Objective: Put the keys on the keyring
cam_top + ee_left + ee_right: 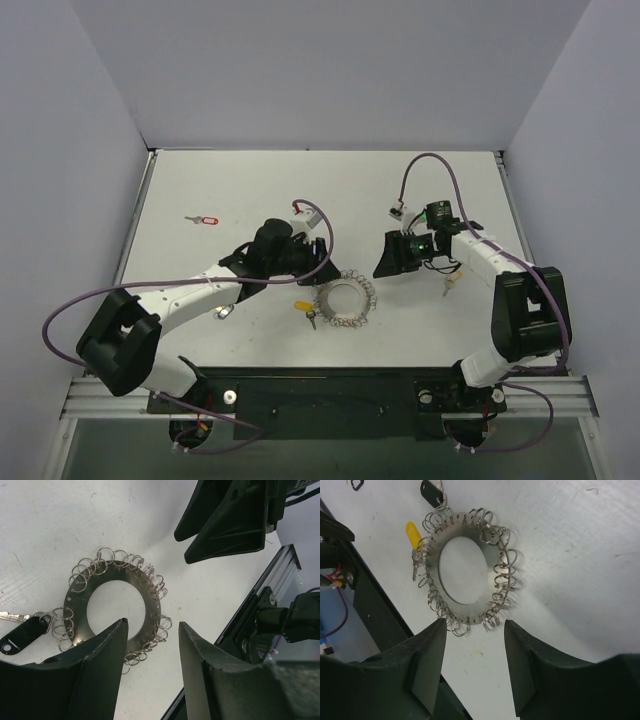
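**Supervisor:** Report tool state.

**Operator:** I see the left gripper (152, 625) with its jaws well apart and nothing between them. The right gripper (474, 622) is also parted and empty.

**Supervisor:** Locate the work.

**Operator:** The keyring (345, 298) lies flat between both grippers. The yellow key (302, 306) and dark grey key (20, 636) sit at its left rim. The red key (203, 219) lies loose, well apart at far left, long axis left-right. I judge the left arm nearer to it.
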Motion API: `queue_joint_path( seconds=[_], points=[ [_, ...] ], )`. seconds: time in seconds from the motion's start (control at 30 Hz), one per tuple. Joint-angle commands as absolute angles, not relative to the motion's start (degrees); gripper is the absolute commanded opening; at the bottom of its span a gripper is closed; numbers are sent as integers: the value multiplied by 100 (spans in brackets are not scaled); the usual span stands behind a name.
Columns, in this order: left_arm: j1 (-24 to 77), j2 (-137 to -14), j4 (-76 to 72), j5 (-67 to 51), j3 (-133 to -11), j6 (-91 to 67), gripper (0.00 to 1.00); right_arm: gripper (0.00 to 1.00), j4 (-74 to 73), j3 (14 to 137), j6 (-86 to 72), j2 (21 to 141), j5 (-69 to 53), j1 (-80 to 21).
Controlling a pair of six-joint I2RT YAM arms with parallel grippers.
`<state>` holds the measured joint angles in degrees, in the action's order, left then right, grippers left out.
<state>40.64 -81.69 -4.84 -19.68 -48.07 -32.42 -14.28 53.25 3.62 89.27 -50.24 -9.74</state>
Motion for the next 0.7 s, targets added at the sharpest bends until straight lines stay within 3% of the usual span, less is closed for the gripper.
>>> queue_joint_path(
  seconds=[0.0, 0.1, 0.13, 0.2, 0.33, 0.43, 0.67],
  points=[
    [4367, -7815, -788, -1582, -4537, -2796, 54, 45, -2870, 5571, 2708, 8745, -5747, -1028],
    [4465, -7516, -1308, -1573, -4088, -2654, 54, 43, -5659, 6274, 5706, 8781, -5862, -1072],
    [4456, -7358, -1484, -1547, -3861, -2646, 54, 43, -6069, 6293, 7209, 8728, -5836, -1107],
    [4439, -7086, -1538, -1381, -3596, -2628, 54, 46, -6460, 6127, 8518, 8491, -5477, -1282],
    [4228, -6488, -1284, -1090, -3393, -2610, 56, 47, -5363, 5696, 7913, 8095, -4247, -2117],
    [3991, -5996, -1265, -1098, -3200, -2768, 61, 46, -4459, 5354, 7253, 7867, -4079, -2574],
    [3209, -5291, -1968, -1609, -2444, -3506, 78, 42, -3718, 5001, 6171, 7857, -3885, -2628]
  ],
)
